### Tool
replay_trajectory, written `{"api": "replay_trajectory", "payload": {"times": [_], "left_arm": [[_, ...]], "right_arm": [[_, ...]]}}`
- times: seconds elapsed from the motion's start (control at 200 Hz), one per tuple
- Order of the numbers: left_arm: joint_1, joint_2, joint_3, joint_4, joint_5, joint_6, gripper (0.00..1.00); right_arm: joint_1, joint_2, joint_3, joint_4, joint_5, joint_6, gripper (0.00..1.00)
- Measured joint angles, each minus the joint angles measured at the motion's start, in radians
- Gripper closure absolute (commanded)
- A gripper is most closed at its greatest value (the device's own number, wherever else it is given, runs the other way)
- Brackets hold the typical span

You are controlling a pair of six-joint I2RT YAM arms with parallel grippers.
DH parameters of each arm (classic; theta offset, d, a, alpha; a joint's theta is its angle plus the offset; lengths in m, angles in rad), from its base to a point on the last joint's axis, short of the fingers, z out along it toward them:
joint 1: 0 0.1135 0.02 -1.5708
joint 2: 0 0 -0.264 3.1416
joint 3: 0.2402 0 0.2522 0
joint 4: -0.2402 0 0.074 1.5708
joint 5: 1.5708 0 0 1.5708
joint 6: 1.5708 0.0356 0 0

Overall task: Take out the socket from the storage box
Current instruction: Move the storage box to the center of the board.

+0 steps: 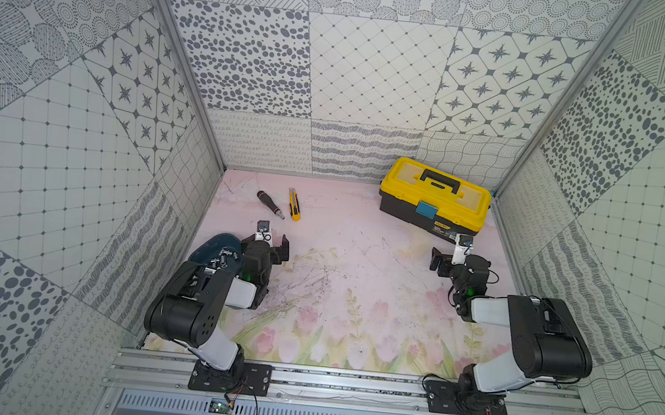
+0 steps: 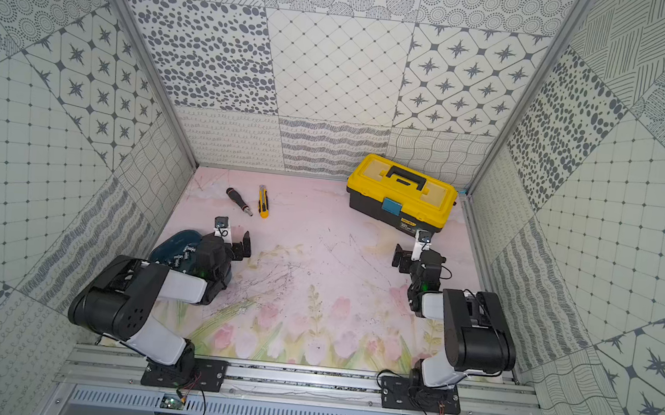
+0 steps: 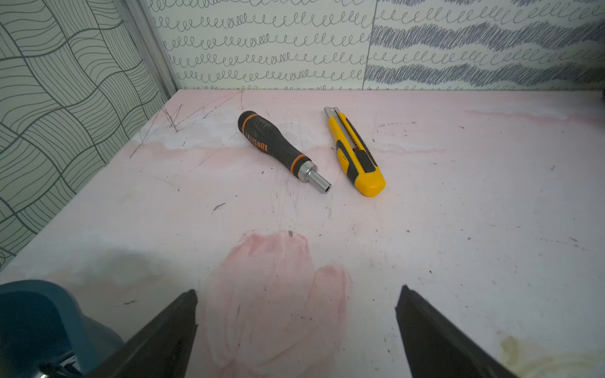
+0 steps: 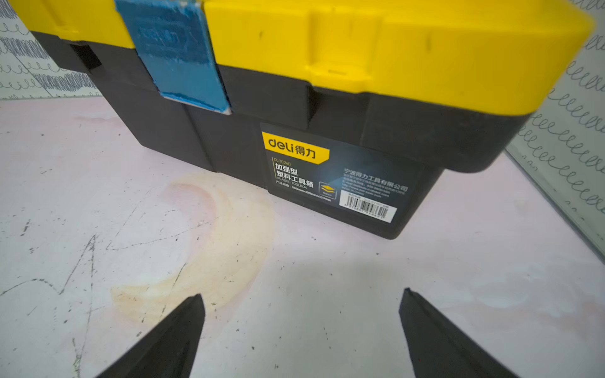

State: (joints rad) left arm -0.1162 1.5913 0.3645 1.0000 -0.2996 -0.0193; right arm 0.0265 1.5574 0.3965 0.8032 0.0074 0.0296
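A black bit-driver handle [image 3: 278, 147] with orange rings and a yellow utility knife [image 3: 355, 152] lie side by side, not touching, near the far left corner of the pink floral tabletop [image 1: 358, 269]. A yellow-lidded black toolbox [image 1: 435, 195] stands closed at the far right. A blue patch [image 4: 176, 52] on its front is perhaps tape over the latch.
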Motion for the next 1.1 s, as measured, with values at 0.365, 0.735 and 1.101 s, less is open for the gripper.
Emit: {"api": "replay_trajectory", "payload": {"times": [0.365, 0.735, 1.101], "left_arm": [[0.000, 0.000, 0.000, 0.000, 0.000, 0.000, 0.01], [-0.018, -0.084, -0.022, -0.046, -0.005, 0.000, 0.01], [-0.157, -0.382, 0.141, -0.410, -0.067, -0.026, 0.01]], "right_arm": [[0.000, 0.000, 0.000, 0.000, 0.000, 0.000, 0.02], [-0.001, -0.095, 0.003, -0.102, 0.016, 0.007, 0.02], [-0.005, -0.468, 0.151, -0.492, -0.010, 0.139, 0.01]]}}
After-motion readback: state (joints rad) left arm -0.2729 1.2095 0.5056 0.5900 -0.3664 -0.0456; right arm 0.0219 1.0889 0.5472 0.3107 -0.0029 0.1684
